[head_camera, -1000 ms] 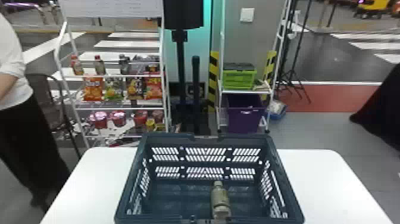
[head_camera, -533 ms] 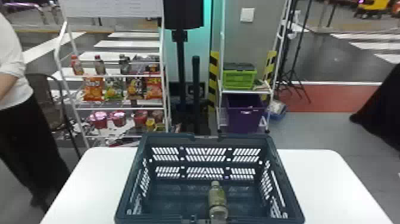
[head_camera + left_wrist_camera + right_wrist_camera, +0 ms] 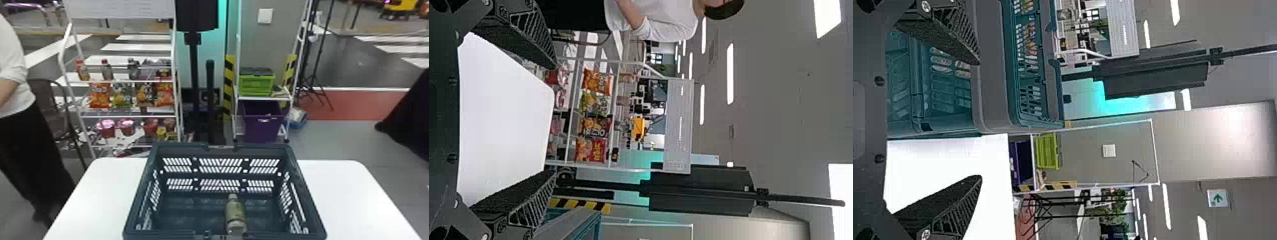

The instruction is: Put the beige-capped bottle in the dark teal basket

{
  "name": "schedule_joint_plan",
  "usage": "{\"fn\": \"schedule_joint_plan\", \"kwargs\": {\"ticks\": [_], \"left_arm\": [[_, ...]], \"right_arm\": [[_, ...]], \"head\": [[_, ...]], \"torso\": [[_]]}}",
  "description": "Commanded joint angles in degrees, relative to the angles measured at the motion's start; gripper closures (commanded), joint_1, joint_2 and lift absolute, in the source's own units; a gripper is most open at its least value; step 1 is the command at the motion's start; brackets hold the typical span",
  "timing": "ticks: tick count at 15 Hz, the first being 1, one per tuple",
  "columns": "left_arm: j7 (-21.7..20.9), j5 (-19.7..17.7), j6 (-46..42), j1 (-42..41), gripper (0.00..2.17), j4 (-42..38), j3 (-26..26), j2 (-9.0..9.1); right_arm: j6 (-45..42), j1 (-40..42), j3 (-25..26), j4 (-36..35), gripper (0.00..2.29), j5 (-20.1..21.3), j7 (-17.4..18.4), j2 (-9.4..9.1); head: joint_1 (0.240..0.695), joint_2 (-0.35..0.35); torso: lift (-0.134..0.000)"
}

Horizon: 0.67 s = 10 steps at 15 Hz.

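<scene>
Right gripper (image 3: pixel 979 120): stands wide, one finger in front of the dark teal basket (image 3: pixel 137 204), the other in front of the white tabletop (image 3: pixel 338 191), as seen in the right wrist view. Left gripper (image 3: pixel 554 120): likewise stands wide, with the tabletop beyond, as seen in the left wrist view. Beige-capped bottle (image 3: pixel 235 212): rests inside the basket, right of the middle and close to the near wall, neck toward the far wall; cannot tell whether upright or lying. Basket: sits between the tabletop's left and right edges, with far rim beside the far edge. Beyond the tabletop's far left corner: snack rack (image 3: pixel 127 116), with bags (image 3: pixel 99 95) and cups (image 3: pixel 127 127). Farther off, toward the right: green crate (image 3: pixel 257 84) above purple bin (image 3: pixel 261 123).
</scene>
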<state>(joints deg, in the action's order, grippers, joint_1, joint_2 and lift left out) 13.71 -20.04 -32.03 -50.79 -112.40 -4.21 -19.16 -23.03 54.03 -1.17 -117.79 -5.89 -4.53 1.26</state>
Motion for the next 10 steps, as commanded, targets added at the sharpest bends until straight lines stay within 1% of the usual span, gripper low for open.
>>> {"fn": "schedule_joint_plan", "kwargs": {"ticks": [1,10], "left_arm": [[0.0,0.0,0.0,0.1,0.14,0.1,0.0,0.0],[0.1,0.0,1.2,0.4,0.14,0.1,0.0,0.08]], "right_arm": [[-0.9,-0.1,0.3,0.4,0.08,-0.1,-0.1,-0.3],[-0.9,-0.5,0.6,0.7,0.08,-0.4,-0.5,-0.65]], "head": [[0.499,0.0],[0.499,0.0]], "torso": [[0.0],[0.0]]}}
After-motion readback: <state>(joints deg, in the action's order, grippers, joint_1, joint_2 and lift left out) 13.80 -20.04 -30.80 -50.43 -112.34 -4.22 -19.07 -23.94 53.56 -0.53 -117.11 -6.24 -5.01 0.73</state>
